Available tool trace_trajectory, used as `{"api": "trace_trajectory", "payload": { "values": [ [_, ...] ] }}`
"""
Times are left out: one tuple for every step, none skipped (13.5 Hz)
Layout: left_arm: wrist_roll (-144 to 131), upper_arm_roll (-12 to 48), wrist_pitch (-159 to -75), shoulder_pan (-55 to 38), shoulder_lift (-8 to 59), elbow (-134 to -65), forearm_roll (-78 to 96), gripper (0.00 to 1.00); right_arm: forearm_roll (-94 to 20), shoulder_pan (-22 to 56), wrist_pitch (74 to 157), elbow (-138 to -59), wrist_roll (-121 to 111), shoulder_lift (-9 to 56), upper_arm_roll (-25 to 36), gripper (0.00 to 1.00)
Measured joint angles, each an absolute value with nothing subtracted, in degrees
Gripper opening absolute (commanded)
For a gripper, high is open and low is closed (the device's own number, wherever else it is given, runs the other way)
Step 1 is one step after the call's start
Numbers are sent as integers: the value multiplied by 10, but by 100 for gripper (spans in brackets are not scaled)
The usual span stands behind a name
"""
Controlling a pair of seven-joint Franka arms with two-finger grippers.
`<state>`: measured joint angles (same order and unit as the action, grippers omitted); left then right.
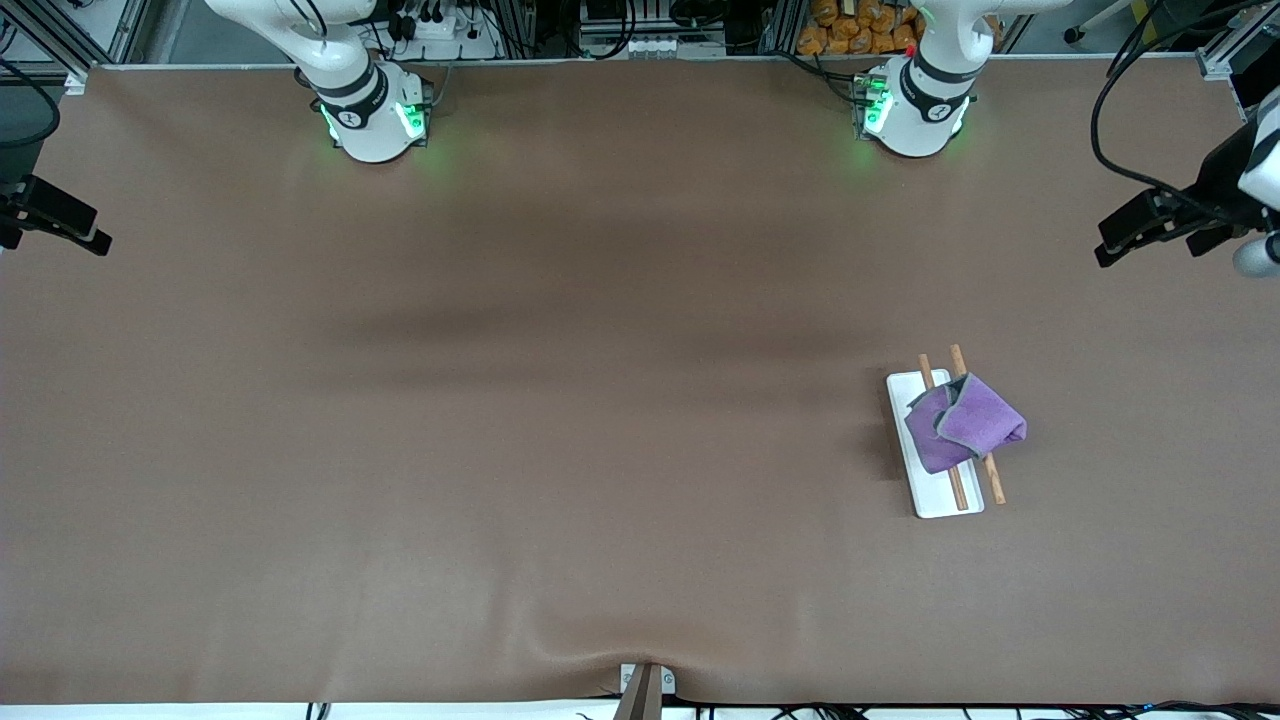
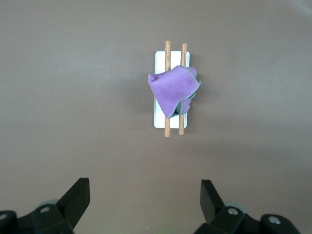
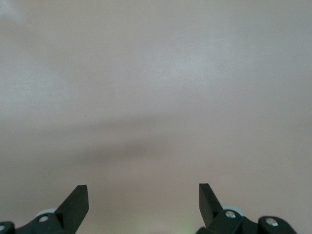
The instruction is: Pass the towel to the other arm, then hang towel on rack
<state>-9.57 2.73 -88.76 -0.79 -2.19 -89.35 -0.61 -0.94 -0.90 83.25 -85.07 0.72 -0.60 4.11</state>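
We see the towel (image 1: 964,422) already draped across the rack (image 1: 934,500) in the lower right of the front view, toward the left arm's end of the table. The rack's rods run up and down that frame, tipped slightly, and that is its long axis; the bunched towel lies across them, covering their middle. In the left wrist view the left gripper (image 2: 145,201) hangs well above and apart from the towel (image 2: 173,91), jaws wide apart and empty. The right gripper (image 3: 144,201), also spread and empty, sees only bare table. We judge the left arm nearer, and the hanging done.
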Motion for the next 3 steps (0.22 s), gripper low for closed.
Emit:
{"api": "trace_trajectory", "payload": {
  "values": [
    [-93,26,-889,-8,-25,-893,-6,100,-9,-9,832,-851,7,-6,41,100],
    [-92,25,-889,-8,-26,-893,-6,100,-9,-9,832,-851,7,-6,41,100],
    [-92,24,-889,-8,-26,-894,-6,100,-9,-9,832,-851,7,-6,41,100]
  ]
}}
